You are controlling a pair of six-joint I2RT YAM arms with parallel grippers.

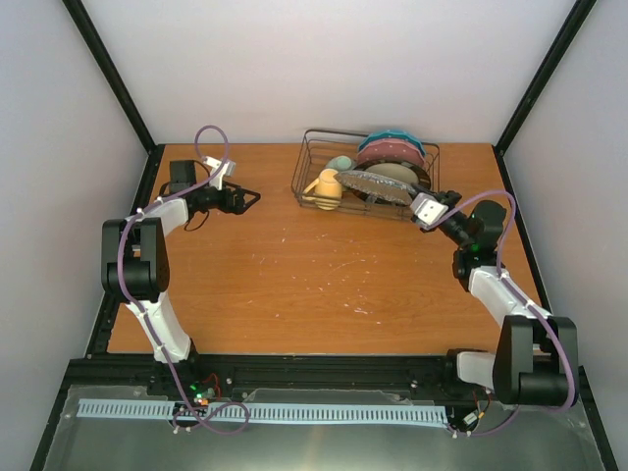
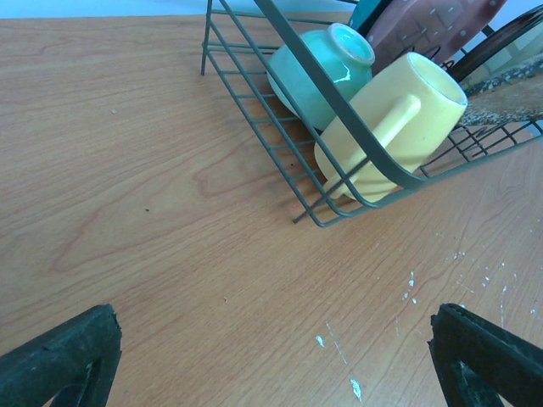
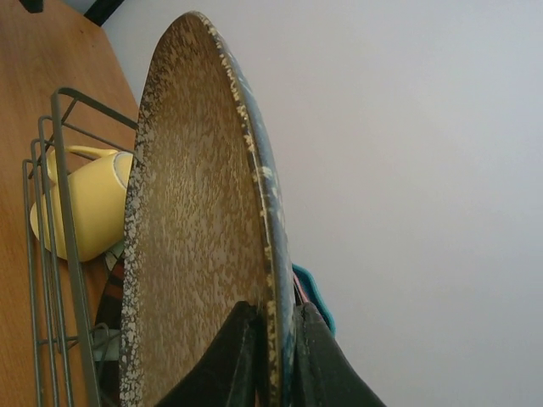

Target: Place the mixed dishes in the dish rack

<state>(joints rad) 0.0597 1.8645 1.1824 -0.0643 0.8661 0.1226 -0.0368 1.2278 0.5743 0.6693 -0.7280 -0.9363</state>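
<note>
Right hand (image 3: 273, 315) clamped on grey speckled plate (image 3: 195, 212) rim, over dish rack (image 2: 321, 85), far edge of table (image 1: 294, 285); left hand (image 1: 245, 199) spread apart.

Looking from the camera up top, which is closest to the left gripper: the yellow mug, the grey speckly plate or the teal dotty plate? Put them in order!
Counting out from the left gripper in the top view:
1. yellow mug, at the left end of the dish rack.
2. grey speckled plate, in the middle of the rack, along its front.
3. teal plate, at the rack's back right.
</note>
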